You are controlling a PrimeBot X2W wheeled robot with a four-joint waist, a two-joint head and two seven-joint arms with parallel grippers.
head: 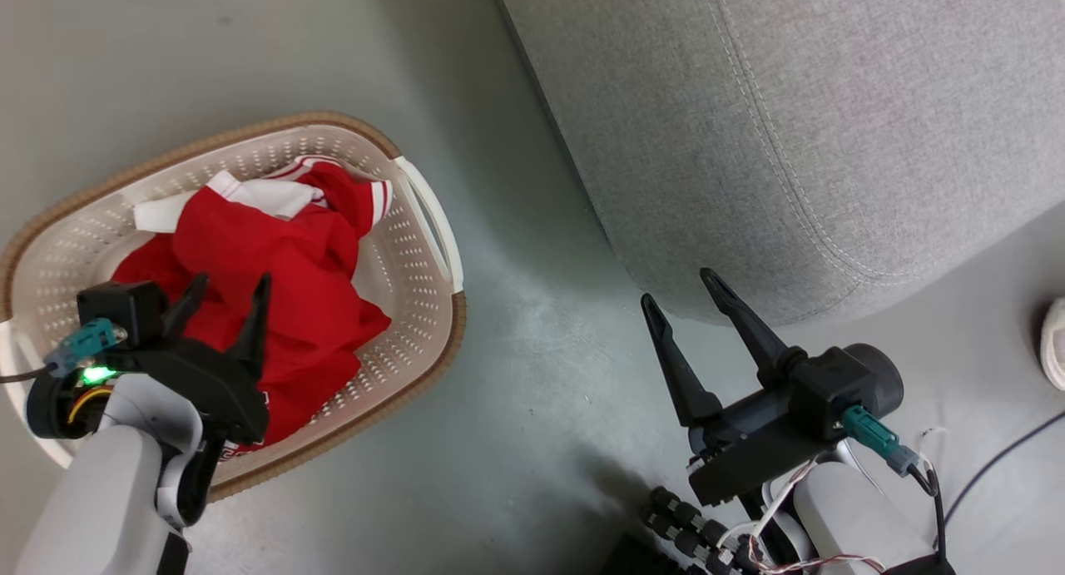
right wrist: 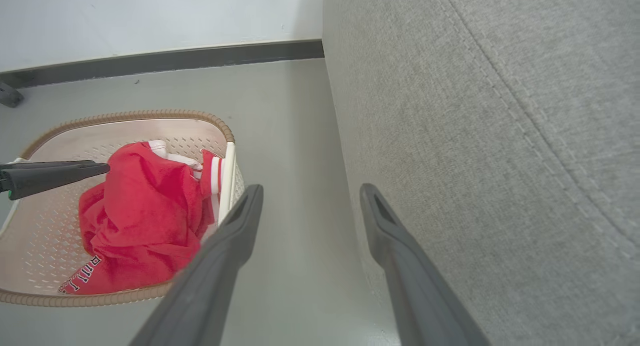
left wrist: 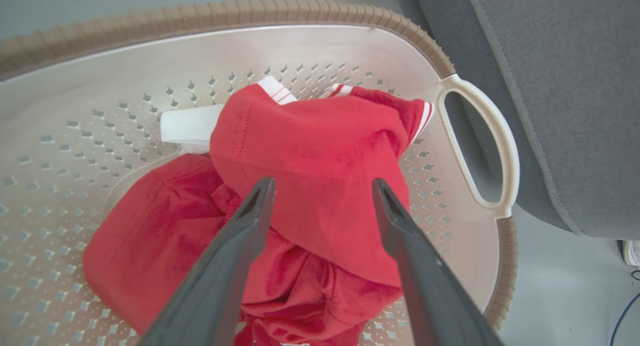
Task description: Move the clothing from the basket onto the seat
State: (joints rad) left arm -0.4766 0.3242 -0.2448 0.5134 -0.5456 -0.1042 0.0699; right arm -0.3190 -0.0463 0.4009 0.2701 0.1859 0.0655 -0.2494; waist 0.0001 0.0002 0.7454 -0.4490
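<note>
Red cloth, crumpled: the clothing lies heaped inside the basket, in the left half of the head view. Striped cuffs sit toward the top of the heap, printed hem toward its lower edge. The heap's long axis runs upper right to lower left across the basket (loosely; it is a bundle, not a laid-out garment).

Left gripper hangs directly over the heap, lower left of the frame, fingers spread wide and holding nothing. In the left wrist view the two fingers frame the highest fold at frame centre; whether the tips touch the cloth I cannot tell. Judgement: the coming move is a short drop onto that fold, then a closing pinch.

Right gripper sits lower right of centre, over bare floor between the basket and the seat. Its fingers are likewise spread and empty, tips pointing at the seat's rounded corner, well apart from the cloth. The left arm is plainly the nearer one.

The seat takes the upper right, near the basket's white handle, so the carry would go from left toward upper right of frame.

Count: one garment, one basket, one seat cushion, two grippers, one dark cable at lower right, one white object cut off by the right edge (cannot identify).
</note>
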